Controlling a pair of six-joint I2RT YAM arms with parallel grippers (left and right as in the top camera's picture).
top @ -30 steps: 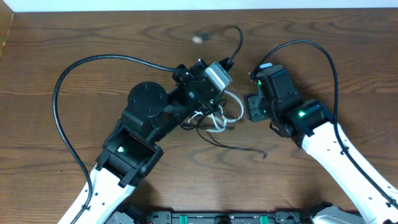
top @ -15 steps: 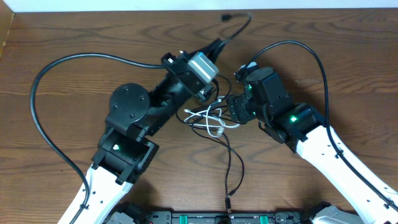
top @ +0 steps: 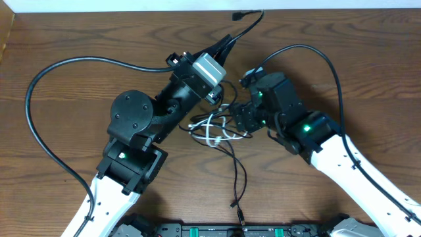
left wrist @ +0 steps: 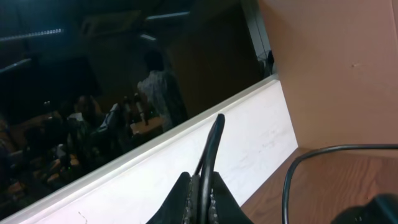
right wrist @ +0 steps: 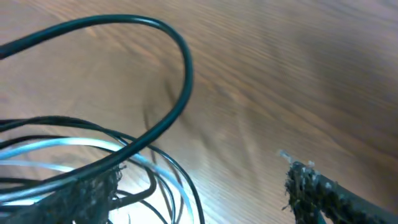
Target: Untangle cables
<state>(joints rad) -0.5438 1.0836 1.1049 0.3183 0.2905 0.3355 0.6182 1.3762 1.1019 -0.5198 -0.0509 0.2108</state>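
Cables (top: 217,128) seemingly between right pincer (top: 241,118) fingers

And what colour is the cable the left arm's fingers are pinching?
Black. The thin black cable shows best in the left wrist view, squeezed between the left fingers.

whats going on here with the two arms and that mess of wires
Two robot arms are working on a tangle of thin black and white cables lying mid-table. The left gripper is shut on a black cable, lifted clear of the wood and aimed at the far edge, with that cable's plug end near the edge. The right gripper is at the right side of the knot with its jaws open, loops lying between the fingers, nothing clamped. One black strand trails toward the near edge. The knot is not undone yet.
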